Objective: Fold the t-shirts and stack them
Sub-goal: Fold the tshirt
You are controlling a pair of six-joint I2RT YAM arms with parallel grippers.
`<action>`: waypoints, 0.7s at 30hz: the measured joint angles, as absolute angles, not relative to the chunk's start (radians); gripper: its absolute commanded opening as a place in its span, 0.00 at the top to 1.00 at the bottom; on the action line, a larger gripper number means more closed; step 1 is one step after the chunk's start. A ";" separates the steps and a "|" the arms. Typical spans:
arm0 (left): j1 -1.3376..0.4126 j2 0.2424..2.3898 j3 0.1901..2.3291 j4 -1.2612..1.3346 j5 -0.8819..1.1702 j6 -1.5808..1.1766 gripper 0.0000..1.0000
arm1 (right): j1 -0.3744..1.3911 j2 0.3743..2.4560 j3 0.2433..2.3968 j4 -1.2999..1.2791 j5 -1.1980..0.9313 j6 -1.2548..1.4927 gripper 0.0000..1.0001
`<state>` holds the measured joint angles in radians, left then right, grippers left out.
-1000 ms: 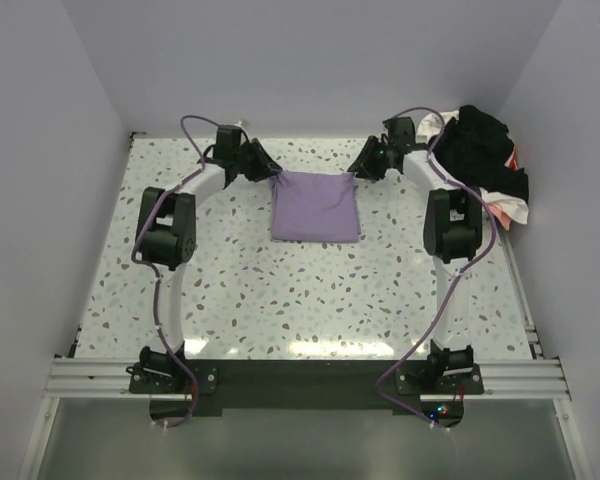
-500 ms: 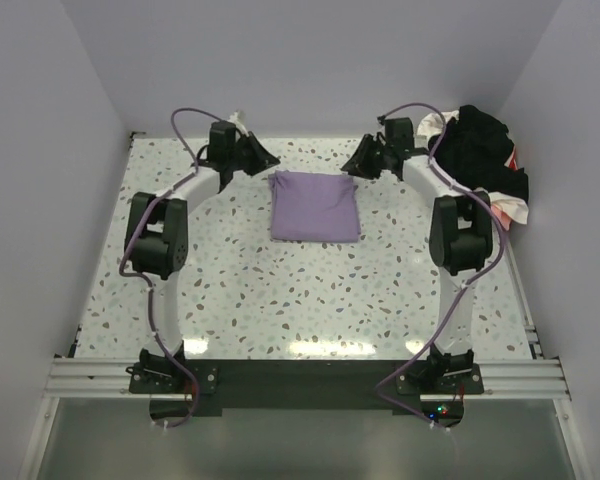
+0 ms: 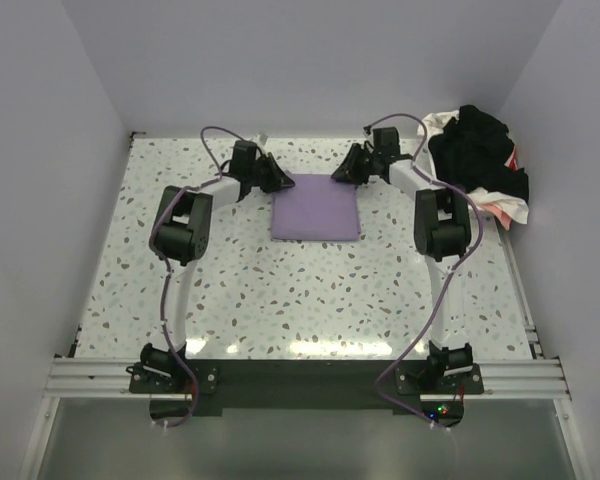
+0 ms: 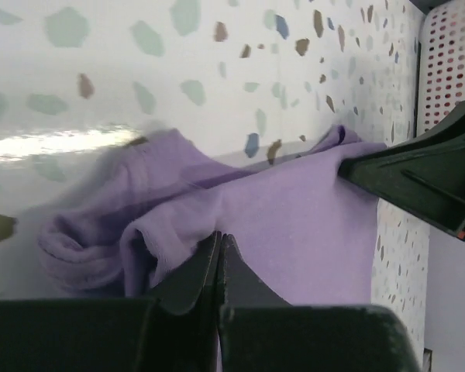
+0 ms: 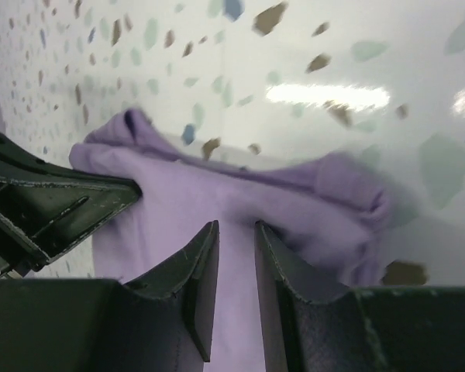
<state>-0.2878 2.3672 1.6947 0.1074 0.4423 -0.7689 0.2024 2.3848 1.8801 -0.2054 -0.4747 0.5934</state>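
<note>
— Speckled table (image 3: 280, 300), pale walls. What are your jaws doing?

— On my left gripper (image 4: 219, 252) the fingers are pressed together at the far-left corner of the purple shirt (image 3: 315, 208), where the cloth bunches. Whether a fold is caught between them I cannot tell. On my right gripper (image 5: 231, 248) they stand a narrow slit apart over the far-right corner, with cloth showing through the gap.

— What changed?

— A second ago both grippers stood just off those corners, then swung a little wider. Now they have come in over the far edge (elbows tucked inward too). I judge that a re-grip or tidy-up of a shirt already folded small, not a new fold.

— How does it lie?

— Flat at the table's far middle, edges square to the table. It is nearly square, and the slightly longer side runs left to right, gripper to gripper.

— The rest?

— The black pile (image 3: 480, 160), with white and red bits, sits heaped at far right, well apart and unfolded. Most of the job remains.
</note>
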 measured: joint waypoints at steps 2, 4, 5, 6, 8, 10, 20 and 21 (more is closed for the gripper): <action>-0.260 2.403 1.702 0.107 0.451 -0.771 1.00 | 0.177 2.455 1.953 -0.218 -0.481 0.593 0.71; -0.236 2.411 1.714 0.113 0.467 -0.772 1.00 | 0.155 2.510 2.012 -0.223 -0.526 0.606 0.71; -0.228 2.411 1.717 0.113 0.467 -0.769 1.00 | 0.149 2.517 2.026 -0.223 -0.535 0.610 0.71; -0.219 2.411 1.721 0.114 0.465 -0.766 1.00 | 0.145 2.520 2.032 -0.223 -0.533 0.611 0.71; -0.202 2.411 1.721 0.110 0.464 -0.765 0.99 | 0.138 2.520 2.033 -0.223 -0.535 0.615 0.70; -0.194 2.411 1.721 0.110 0.466 -0.765 0.96 | 0.136 2.520 2.033 -0.223 -0.542 0.624 0.67; -0.186 2.288 1.658 0.062 0.425 -0.727 0.38 | 0.117 2.510 2.043 -0.240 -0.571 0.651 0.49; -0.183 2.254 1.642 0.056 0.414 -0.719 0.36 | 0.114 2.505 2.049 -0.251 -0.567 0.648 0.46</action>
<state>-0.1825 2.2539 1.6417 0.0559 0.4141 -0.7185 0.1139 2.5053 2.0487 -0.2512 -0.5674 0.6483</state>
